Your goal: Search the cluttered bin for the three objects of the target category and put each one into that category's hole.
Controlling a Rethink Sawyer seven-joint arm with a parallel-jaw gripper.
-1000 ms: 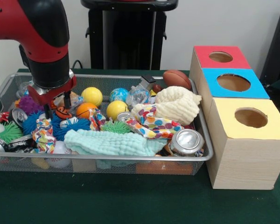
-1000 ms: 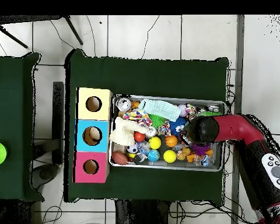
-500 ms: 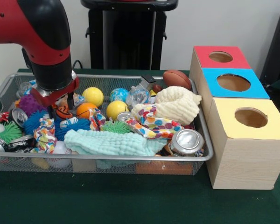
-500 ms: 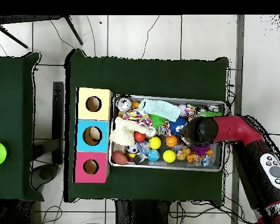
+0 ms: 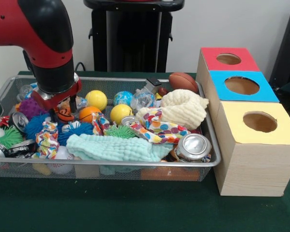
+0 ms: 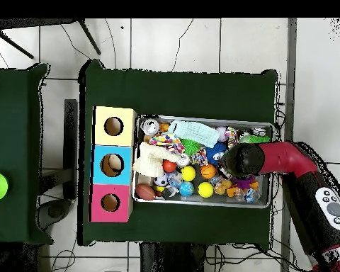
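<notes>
the red and black gripper (image 5: pixel 61 107) is lowering slightly from a second ago, its two fingers spread wide around the small orange basketball-patterned ball (image 5: pixel 65 116) in the wire mesh bin (image 5: pixel 135 166); a carry to a wooden box hole looks next.

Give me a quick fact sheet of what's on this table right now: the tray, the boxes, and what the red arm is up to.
tray: wire mesh bin packed with balls, cloths and cans
boxes: three beside the tray, each with a round hole on top: red box, blue box, yellow box
arm: gripper down in one end of the tray, fingers straddling a small orange ball
grip: it has not closed on the ball
near the gripper: orange ball, yellow ball
front of tray: mint cloth, silver can
</notes>
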